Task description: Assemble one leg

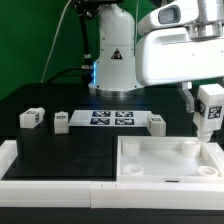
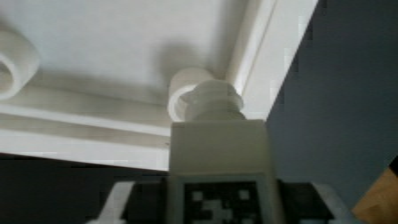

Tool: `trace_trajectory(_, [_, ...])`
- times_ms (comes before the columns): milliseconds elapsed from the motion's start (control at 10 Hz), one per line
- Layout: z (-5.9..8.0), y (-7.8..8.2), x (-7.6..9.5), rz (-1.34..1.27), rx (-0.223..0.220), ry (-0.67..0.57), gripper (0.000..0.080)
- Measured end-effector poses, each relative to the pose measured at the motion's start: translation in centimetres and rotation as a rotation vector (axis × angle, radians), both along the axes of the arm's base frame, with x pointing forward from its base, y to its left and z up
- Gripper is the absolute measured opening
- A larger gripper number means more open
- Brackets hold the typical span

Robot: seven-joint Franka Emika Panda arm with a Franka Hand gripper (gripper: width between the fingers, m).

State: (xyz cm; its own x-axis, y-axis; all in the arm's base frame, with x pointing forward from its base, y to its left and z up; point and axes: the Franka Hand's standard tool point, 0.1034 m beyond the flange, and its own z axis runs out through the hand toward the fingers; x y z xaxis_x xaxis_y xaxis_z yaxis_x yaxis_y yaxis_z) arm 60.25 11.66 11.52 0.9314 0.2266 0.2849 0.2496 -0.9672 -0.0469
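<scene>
My gripper (image 1: 209, 108) is shut on a white leg (image 1: 210, 112) with a black-and-white tag on its face, held upright over the near right corner of the large white panel (image 1: 165, 160). In the wrist view the leg (image 2: 221, 150) runs from between my fingers down toward a round corner socket (image 2: 201, 92) of the panel (image 2: 107, 100); its tip is still above the socket. Three other legs lie on the black table: one at the exterior view's left (image 1: 32, 117), one beside it (image 1: 61, 122), one right of the marker board (image 1: 157, 123).
The marker board (image 1: 112, 119) lies flat at the table's middle. A white raised ledge (image 1: 50, 165) runs along the front and left edge of the table. The arm's white base (image 1: 115, 55) stands at the back, before a green backdrop.
</scene>
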Motion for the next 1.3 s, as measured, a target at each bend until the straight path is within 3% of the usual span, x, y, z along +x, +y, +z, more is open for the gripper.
trace_trajectory(200, [-0.6,-0.1,1.2,0.057,-0.013,-0.011,0.0288])
trace_trajectory(500, [-0.4,-0.9,2.0,0.044,-0.022,-0.180,0.0288])
trace_trajectory(700, [-0.9,-0.9,1.4,0.032,-0.018,-0.167,0.0288])
trace_trajectory(1300, [-2.9,-0.6,2.4,0.034,-0.016,-0.157,0.0288])
